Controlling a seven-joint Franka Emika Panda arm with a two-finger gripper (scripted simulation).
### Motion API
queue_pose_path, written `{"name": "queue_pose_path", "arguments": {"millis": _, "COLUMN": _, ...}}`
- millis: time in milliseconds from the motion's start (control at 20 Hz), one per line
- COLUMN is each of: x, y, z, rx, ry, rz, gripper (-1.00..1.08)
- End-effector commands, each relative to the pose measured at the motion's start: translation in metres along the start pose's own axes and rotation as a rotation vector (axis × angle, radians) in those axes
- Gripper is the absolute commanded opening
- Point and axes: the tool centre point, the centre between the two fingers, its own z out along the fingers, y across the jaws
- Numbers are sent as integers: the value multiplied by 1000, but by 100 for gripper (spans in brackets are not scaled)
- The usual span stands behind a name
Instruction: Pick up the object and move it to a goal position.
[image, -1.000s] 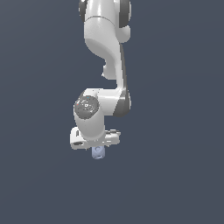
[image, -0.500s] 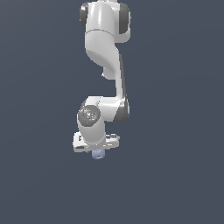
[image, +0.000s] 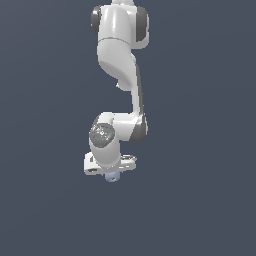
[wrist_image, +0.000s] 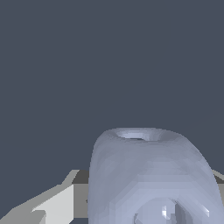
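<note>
1. Exterior view is showing one white arm (image: 120, 75), one gripper (image: 111, 172) and one object (image: 112, 176).
2. Wrist view is showing one pale lavender-blue object (wrist_image: 148, 175) low in the frame, its ring-marked face turning toward the camera; its long axis cannot be judged.
3. The object is sitting between the fingers (wrist_image: 52, 205), directly beneath the gripper, which is clamping it.

The exterior view looks from well back at my arm, which comes down from the top edge. My wrist view sits close against the block (wrist_image: 151, 177). The 2 views share that block (image: 112, 176).
</note>
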Motion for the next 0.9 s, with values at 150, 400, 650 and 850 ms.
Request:
{"name": "queue_pose_path", "arguments": {"millis": 150, "x": 0, "y": 0, "z": 0, "rx": 0, "ry": 0, "rz": 0, "gripper": -100}}
{"name": "queue_pose_path", "arguments": {"millis": 400, "x": 0, "y": -1, "z": -1, "rx": 0, "ry": 0, "rz": 0, "gripper": -100}}
{"name": "queue_pose_path", "arguments": {"millis": 650, "x": -2, "y": -10, "z": -11, "rx": 0, "ry": 0, "rz": 0, "gripper": -100}}
{"name": "queue_pose_path", "arguments": {"millis": 850, "x": -5, "y": -26, "z": -27, "rx": 0, "ry": 0, "rz": -1, "gripper": -100}}
